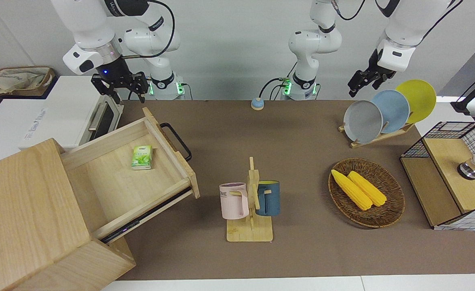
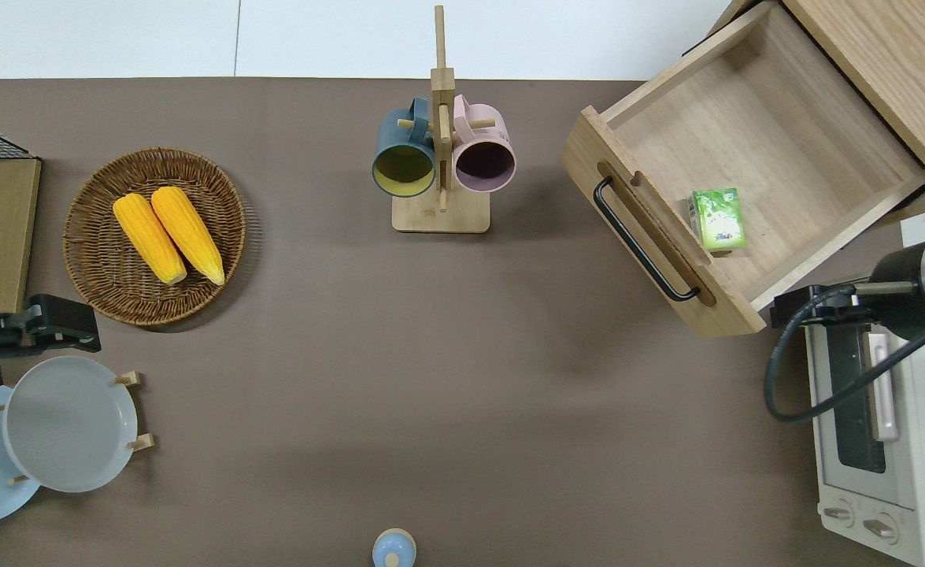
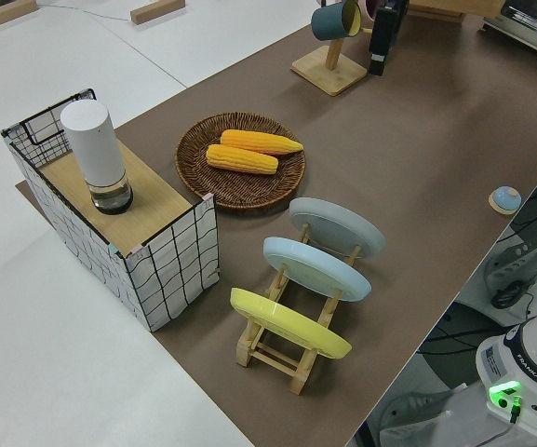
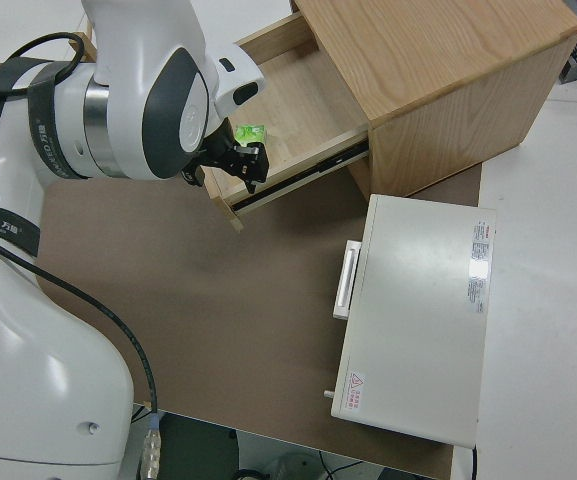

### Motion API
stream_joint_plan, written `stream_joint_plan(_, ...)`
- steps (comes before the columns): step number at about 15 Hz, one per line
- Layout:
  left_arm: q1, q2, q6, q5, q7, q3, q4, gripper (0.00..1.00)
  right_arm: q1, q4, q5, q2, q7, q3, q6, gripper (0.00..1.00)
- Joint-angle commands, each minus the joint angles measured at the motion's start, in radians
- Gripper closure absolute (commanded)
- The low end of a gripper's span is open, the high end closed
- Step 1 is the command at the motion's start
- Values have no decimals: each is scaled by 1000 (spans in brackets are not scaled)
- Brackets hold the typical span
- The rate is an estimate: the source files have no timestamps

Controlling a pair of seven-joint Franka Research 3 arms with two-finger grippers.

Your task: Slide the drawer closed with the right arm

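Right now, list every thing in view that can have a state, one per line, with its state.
Light-wood drawer with black bar handle: pulled wide open.
Small green packet: lying inside the drawer.
White toaster oven: door shut.
Right gripper: open, empty.
Left arm: parked.
Pink mug: hung on the wooden stand.
Blue mug: hung on the stand.

A wooden mug stand sits mid-tabletop holding a pink mug and a dark blue mug. From the stand toward the left arm's end lies a wicker basket with two corn cobs, then a black-wire-and-wood box. A plate rack, nearer to the robots than the basket, carries grey, blue and yellow plates. A white toaster oven stands at the right arm's end, nearer to the robots than the stand.
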Motion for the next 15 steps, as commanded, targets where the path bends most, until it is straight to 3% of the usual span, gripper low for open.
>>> stream_joint_plan(1,-4,-8,-2,-5,9,6,0,7,5,-11,-18,-5,59,7,8,734)
stream_joint_plan(4,-4,-8,-2,-5,9,6,0,7,5,11,-20,-5,84,12,-14,931)
stream_joint_plan(8,-4,-8,-2,-5,9,6,0,7,27,11,-17,-7,242,33,-34,955)
stream_joint_plan(11,-4,-8,-2,-5,9,6,0,7,36,11,-7,-14,456,110,-61,975)
stream_joint_plan(15,-4,-8,-2,-5,9,6,0,7,80,6,3,-45,688,164,-106,992)
